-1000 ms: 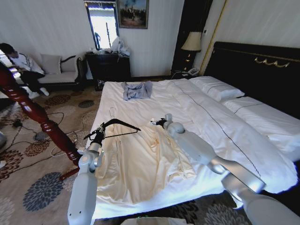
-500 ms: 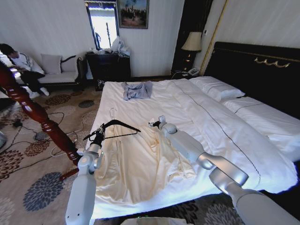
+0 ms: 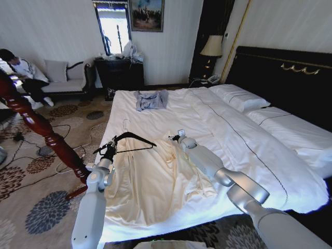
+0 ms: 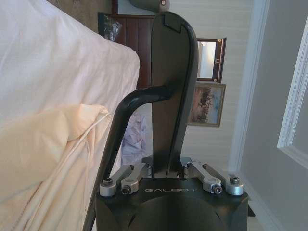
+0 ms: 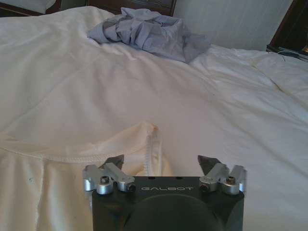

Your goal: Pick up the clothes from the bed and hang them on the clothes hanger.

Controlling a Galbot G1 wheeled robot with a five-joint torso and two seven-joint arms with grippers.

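Threading stage of the hanging task, before any lift. The clothes point(image 3: 155, 181), a long cream garment, lie spread flat on the near left part of the bed point(image 3: 270, 155), collar end toward the far side and hem just short of the near edge. The left gripper point(image 3: 110, 150) is clamped on one arm of the clothes hanger point(image 3: 129, 140); in the left wrist view the black hanger bar point(image 4: 168, 96) runs up between the closed fingers, with cream cloth point(image 4: 48, 159) just beside it. The hanger sits level above the garment's far left shoulder, its silver hook toward the far side. The right gripper point(image 3: 180, 136) rests at the garment's far right shoulder; in the right wrist view its jaws stand apart, with the stitched collar edge point(image 5: 149, 144) between and just ahead of them, not yet pinched. A small grey-blue garment point(image 3: 151, 99) lies well apart on the far side of the bed, and a dark red wooden post point(image 3: 41, 129) stands at the left of the bed.

By judgement, the step in hand is fitting the hanger into the neck opening, and little of the task is complete. The next move calls for the right jaws to close on the collar edge and raise it, so that the left arm can slide the hanger's free end under the cloth and into the shoulder. Thin, loose fabric may slip or bunch, so a shallow, firm pinch seems advisable.
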